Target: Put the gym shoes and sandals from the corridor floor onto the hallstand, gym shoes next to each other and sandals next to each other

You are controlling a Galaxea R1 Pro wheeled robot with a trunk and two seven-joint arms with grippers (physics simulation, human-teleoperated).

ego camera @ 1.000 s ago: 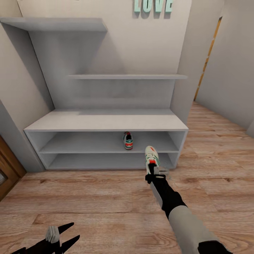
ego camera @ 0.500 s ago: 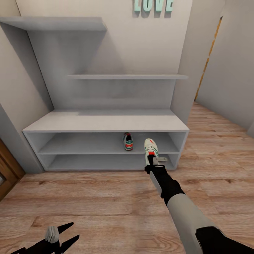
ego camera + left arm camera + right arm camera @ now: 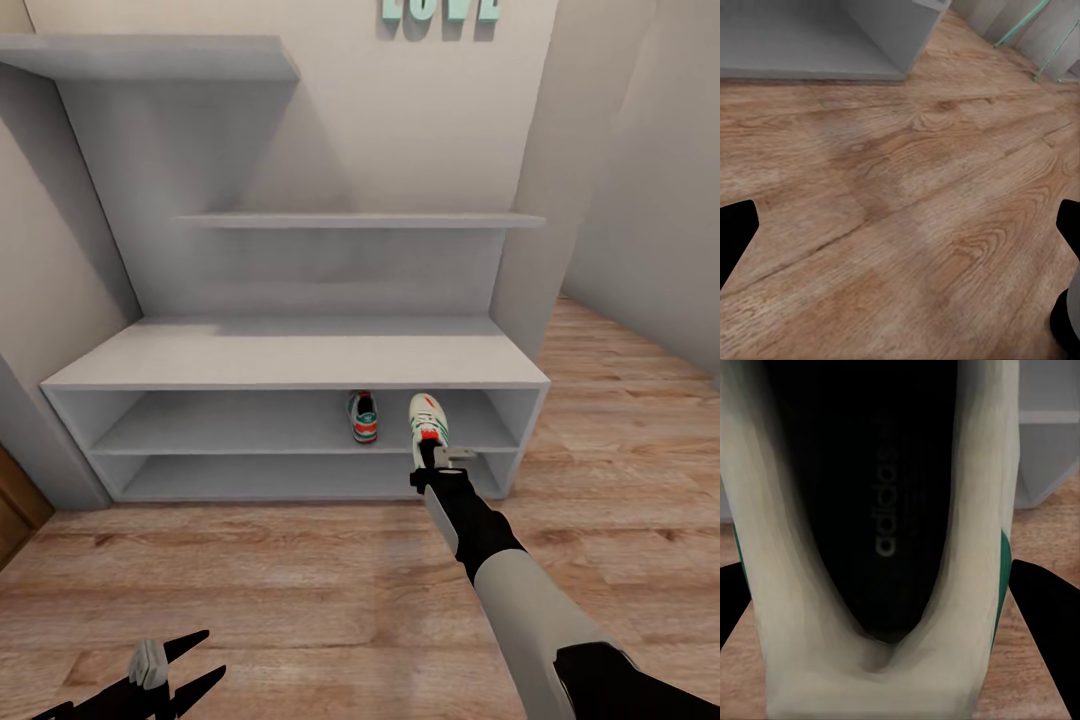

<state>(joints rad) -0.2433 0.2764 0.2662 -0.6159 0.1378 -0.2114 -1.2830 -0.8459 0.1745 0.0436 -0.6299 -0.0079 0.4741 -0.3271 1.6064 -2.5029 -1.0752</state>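
At about 7 o'clock in the head view, the left gripper (image 3: 165, 672) hangs low over the corridor floor (image 3: 300, 580), its black fingers spread wide with nothing between them. The left wrist view shows the same: dark fingertips (image 3: 735, 232) far apart over bare planks, light brown with swirling wood grain, and a corner of the grey unit's base beyond.

The hallstand (image 3: 290, 355) spans the middle of the head view, a low, wide, matte light-grey box with a flat bench top and two shallow open shelves below. Above it, two plain slab shelves step up the wall, the higher one toward 10 o'clock. Pale green letters (image 3: 440, 8) sit on the wall at 12 o'clock, cut by the frame edge.

On the upper of the two low shelves, just right of centre, stands one gym shoe (image 3: 364, 416), heel outward, showing its red-orange patch and green stripe. The lower shelf holds nothing visible.

Just beside it, toward 3 o'clock of that shoe, the second gym shoe (image 3: 428, 420) is carried by the right gripper (image 3: 435, 462), toe pointing toward the shelf opening, at the shelf's front edge. The gripper is clamped on the heel end. In the right wrist view the cream-white upper curves smoothly around a dark ribbed insole with faint lettering, green trim on the side, black fingers (image 3: 1046, 615) flanking it. The right arm runs from 5 o'clock, black forearm then grey sleeve.
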